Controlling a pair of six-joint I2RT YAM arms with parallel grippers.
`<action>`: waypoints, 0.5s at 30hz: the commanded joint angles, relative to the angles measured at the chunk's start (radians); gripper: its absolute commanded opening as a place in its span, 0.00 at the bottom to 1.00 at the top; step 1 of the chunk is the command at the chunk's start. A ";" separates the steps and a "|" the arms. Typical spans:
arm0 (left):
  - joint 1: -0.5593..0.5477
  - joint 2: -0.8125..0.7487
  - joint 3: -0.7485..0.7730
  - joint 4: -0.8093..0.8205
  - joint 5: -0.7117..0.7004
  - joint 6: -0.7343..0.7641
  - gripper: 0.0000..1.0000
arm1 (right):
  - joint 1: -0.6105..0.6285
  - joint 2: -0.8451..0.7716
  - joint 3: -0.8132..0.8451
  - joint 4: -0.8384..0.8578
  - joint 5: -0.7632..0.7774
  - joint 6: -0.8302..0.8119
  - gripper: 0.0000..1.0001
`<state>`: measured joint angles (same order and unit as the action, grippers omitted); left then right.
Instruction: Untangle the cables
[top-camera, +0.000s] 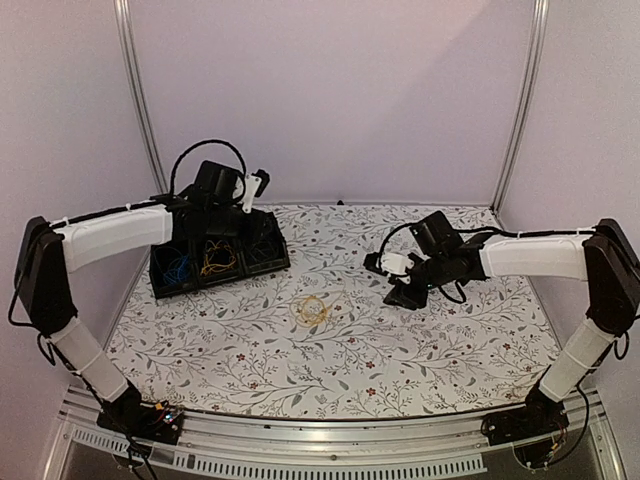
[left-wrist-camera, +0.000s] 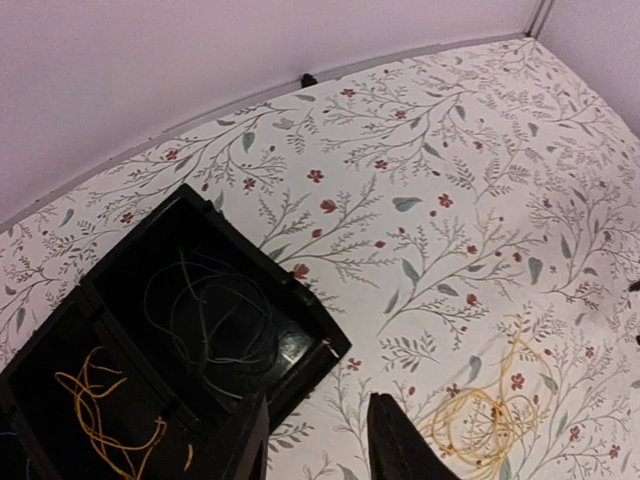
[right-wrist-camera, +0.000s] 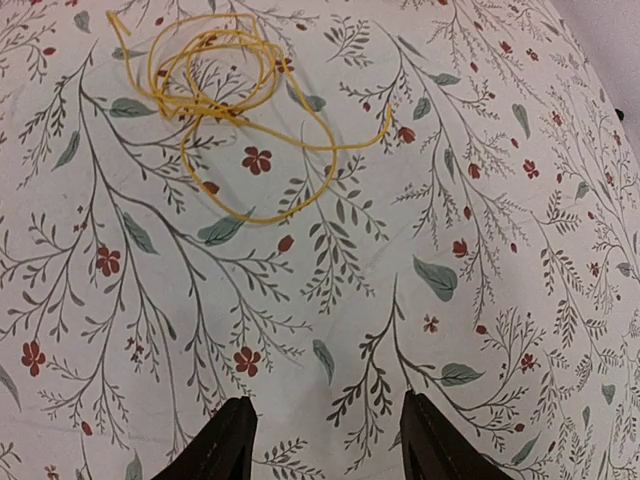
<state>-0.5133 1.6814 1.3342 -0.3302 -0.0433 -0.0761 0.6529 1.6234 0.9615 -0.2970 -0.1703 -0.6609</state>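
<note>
A loose yellow cable coil (top-camera: 311, 309) lies on the floral table mid-centre; it also shows in the left wrist view (left-wrist-camera: 488, 410) and the right wrist view (right-wrist-camera: 225, 95). A black three-part bin (top-camera: 155, 272) at back left holds a blue cable (top-camera: 178, 264), a yellow/orange cable (top-camera: 217, 260) and a dark cable (left-wrist-camera: 210, 320) in separate compartments. My left gripper (left-wrist-camera: 315, 440) is open and empty above the bin's right end. My right gripper (right-wrist-camera: 325, 440) is open and empty, hovering right of the loose yellow coil.
The floral table (top-camera: 400, 350) is walled by pale panels at the back and sides, with metal posts (top-camera: 135, 90) in the back corners. A metal rail (top-camera: 320, 440) runs along the near edge.
</note>
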 joint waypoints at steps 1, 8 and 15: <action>-0.126 -0.138 -0.252 0.266 0.116 -0.119 0.31 | -0.021 0.072 0.141 0.026 -0.058 0.130 0.54; -0.317 -0.197 -0.482 0.479 0.070 -0.210 0.33 | -0.045 0.321 0.426 -0.070 -0.257 0.266 0.57; -0.383 -0.187 -0.608 0.610 0.055 -0.348 0.40 | -0.047 0.487 0.553 -0.097 -0.328 0.316 0.59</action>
<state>-0.8619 1.5043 0.7677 0.1471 0.0425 -0.3313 0.6079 2.0464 1.4601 -0.3405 -0.4187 -0.4030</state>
